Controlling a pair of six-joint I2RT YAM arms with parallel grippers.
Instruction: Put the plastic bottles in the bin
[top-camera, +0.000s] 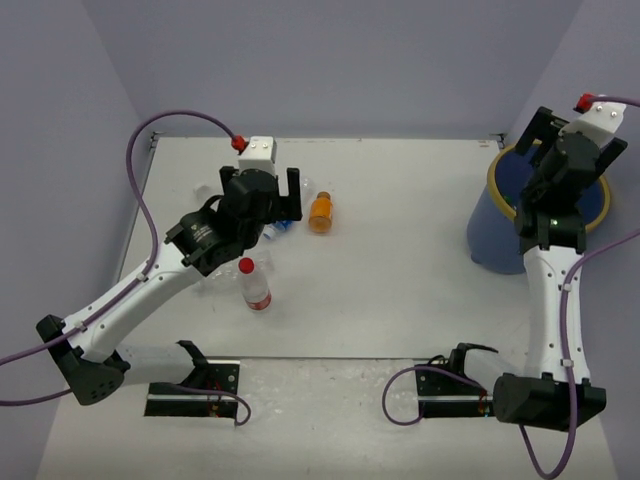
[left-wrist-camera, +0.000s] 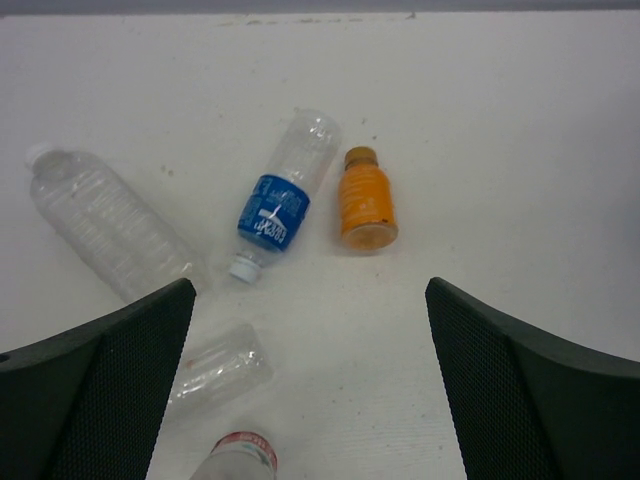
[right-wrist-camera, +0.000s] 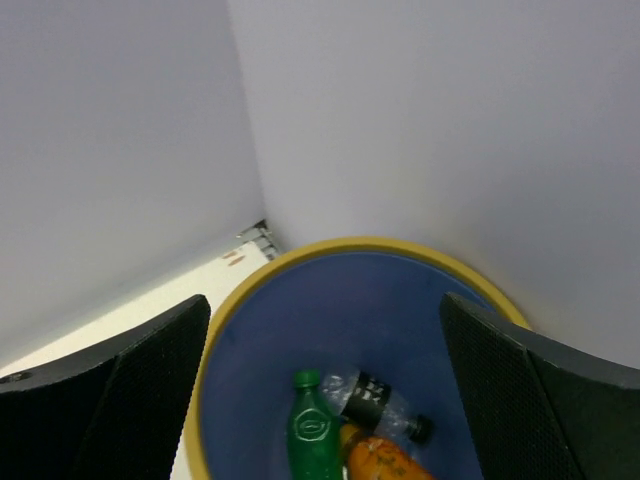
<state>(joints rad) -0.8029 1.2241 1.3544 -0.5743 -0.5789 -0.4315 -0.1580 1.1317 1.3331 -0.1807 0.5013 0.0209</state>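
Right hand (right-wrist-camera: 322, 305), spread wide and empty, hangs over the bin (right-wrist-camera: 330, 246), a blue bucket with a yellow rim. Beneath it lie a green bottle (right-wrist-camera: 312, 435), a dark-labelled clear bottle (right-wrist-camera: 375, 400) and an orange bottle (right-wrist-camera: 385, 462). Left hand (left-wrist-camera: 308, 290), equally wide and empty, hovers above the tabletop (left-wrist-camera: 520, 120). Ahead of it lie a ribbed clear bottle (left-wrist-camera: 105, 220), a blue-labelled bottle (left-wrist-camera: 280, 200) and a stubby orange bottle (left-wrist-camera: 366, 200).

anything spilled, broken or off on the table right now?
Nothing spilled or damaged. The blue-labelled bottle, orange bottle and clear bottle lie on their sides; only the red-capped bottle stands upright. The bin is upright.
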